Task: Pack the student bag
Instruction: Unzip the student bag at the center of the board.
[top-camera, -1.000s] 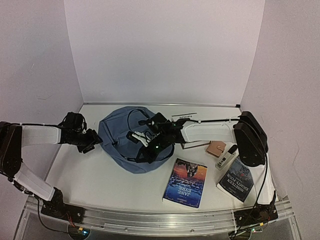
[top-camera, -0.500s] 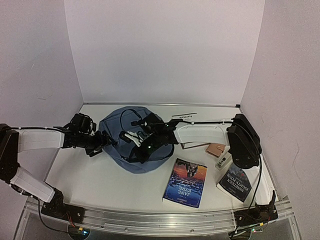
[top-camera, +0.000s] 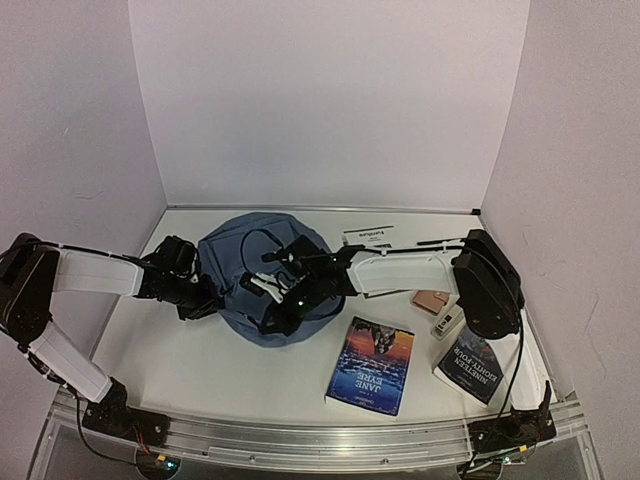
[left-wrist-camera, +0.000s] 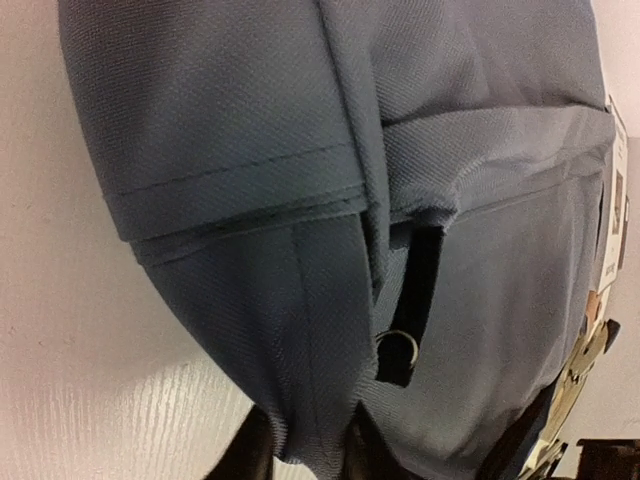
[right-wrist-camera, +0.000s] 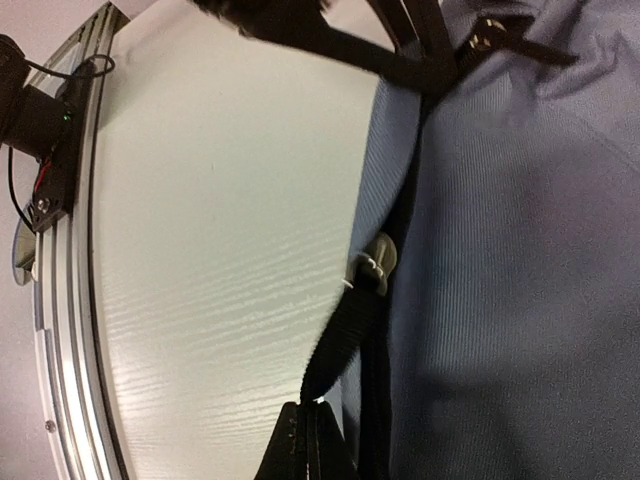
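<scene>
**Top external view.** One student bag (top-camera: 240, 262) lies on the table (top-camera: 200, 365), between the two arms. The left gripper (top-camera: 208, 300) is at the bag's left edge. The right gripper (top-camera: 272, 318) is over the bag's near right side; how either pair of jaws stands is not clear from up here. Two books lie to the right of the right gripper. One is the Jane Eyre book (top-camera: 372, 365), near and just past the bag's edge. The other is the Nineteen Eighty-Four book (top-camera: 478, 362), well to the right of it. Beside that second book are one tan wallet (top-camera: 432, 298) and one small white device (top-camera: 447, 322).

**Left wrist view.** The left gripper (left-wrist-camera: 305, 440) is clamped on the bag (left-wrist-camera: 250, 120). Its two dark fingers (left-wrist-camera: 255, 455) pinch a fold of the blue fabric between them. Just ahead of the fingertips, to the right, one black zip tab (left-wrist-camera: 415, 290) with one metal ring (left-wrist-camera: 398, 345) hangs from a seam.

**Right wrist view.** The right gripper (right-wrist-camera: 305, 410) has its fingers together on one black strap (right-wrist-camera: 345, 335). The strap runs straight ahead from the tips along the bag's edge. One pale clip (right-wrist-camera: 378, 258) sits on the strap further ahead. Blue fabric (right-wrist-camera: 520, 250) fills the right of the fingers. White table (right-wrist-camera: 200, 250) and one metal rail (right-wrist-camera: 62, 300) are on the left.
</scene>
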